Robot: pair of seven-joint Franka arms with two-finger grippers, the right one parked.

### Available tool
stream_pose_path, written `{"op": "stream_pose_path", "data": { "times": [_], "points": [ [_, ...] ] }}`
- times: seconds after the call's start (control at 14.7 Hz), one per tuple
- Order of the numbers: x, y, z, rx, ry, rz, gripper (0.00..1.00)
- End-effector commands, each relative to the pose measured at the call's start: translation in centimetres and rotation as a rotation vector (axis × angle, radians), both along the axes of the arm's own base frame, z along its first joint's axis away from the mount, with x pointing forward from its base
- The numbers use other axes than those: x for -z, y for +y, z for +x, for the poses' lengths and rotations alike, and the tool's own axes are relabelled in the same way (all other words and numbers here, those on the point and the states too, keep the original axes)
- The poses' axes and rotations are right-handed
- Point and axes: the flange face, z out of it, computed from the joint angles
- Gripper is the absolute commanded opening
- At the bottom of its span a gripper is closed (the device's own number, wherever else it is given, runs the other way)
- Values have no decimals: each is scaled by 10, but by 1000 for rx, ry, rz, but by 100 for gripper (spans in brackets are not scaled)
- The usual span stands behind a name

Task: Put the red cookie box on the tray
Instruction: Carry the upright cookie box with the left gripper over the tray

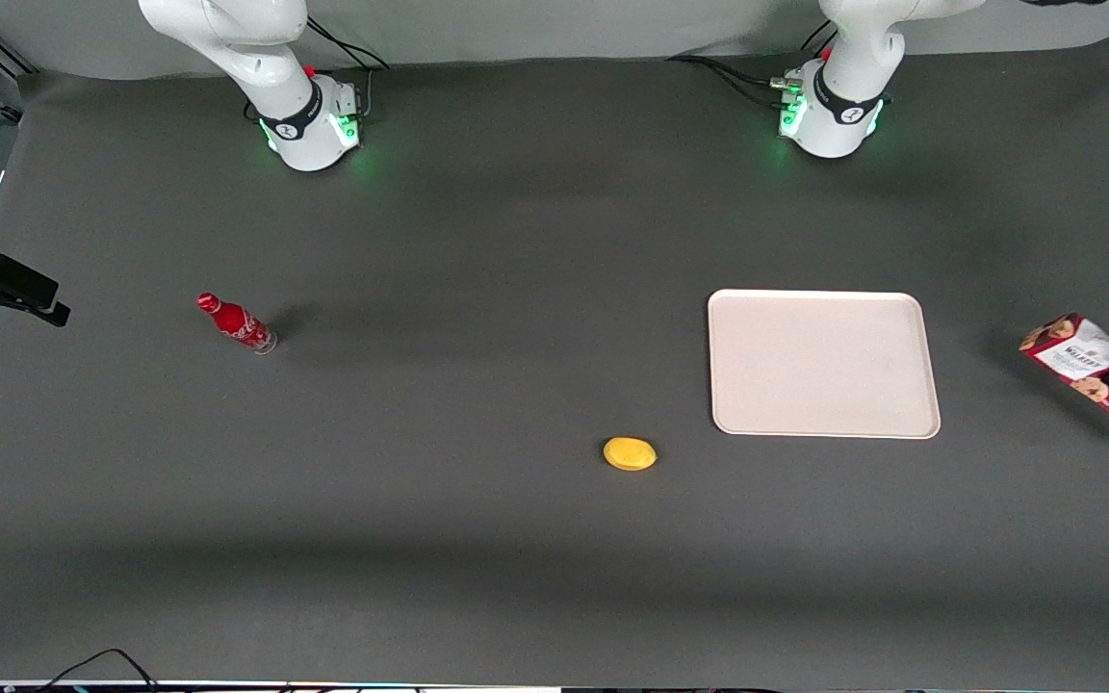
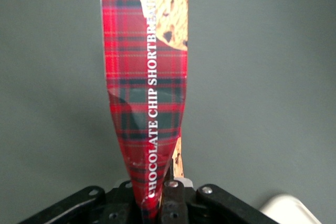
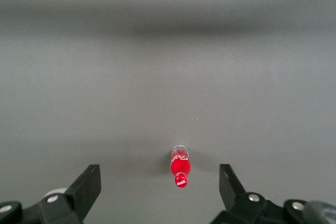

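Red tartan cookie box [image 2: 147,93] reads "CHOCOLATE CHIP SHORTBREAD"; my pincer [image 2: 157,195] clenched on its end, box lifted off surface [image 1: 477,539] at working arm's end. Tray [image 1: 822,364] near, bare. Open surface between.
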Motion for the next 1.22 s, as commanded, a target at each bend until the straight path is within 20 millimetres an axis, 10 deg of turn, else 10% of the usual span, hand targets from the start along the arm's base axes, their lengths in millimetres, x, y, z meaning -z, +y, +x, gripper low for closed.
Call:
{"op": "stream_pose_path", "data": {
  "times": [0.0, 0.27, 0.54, 0.75, 1.16],
  "points": [
    [-109, -30, 27, 206, 76, 18, 0],
    [-228, -108, 42, 425, 156, 48, 0],
    [-272, -211, 35, 609, 236, 126, 0],
    [-208, -270, 37, 730, 316, 116, 0],
    [-47, -279, 2, 797, 283, 111, 0]
  ]
}}
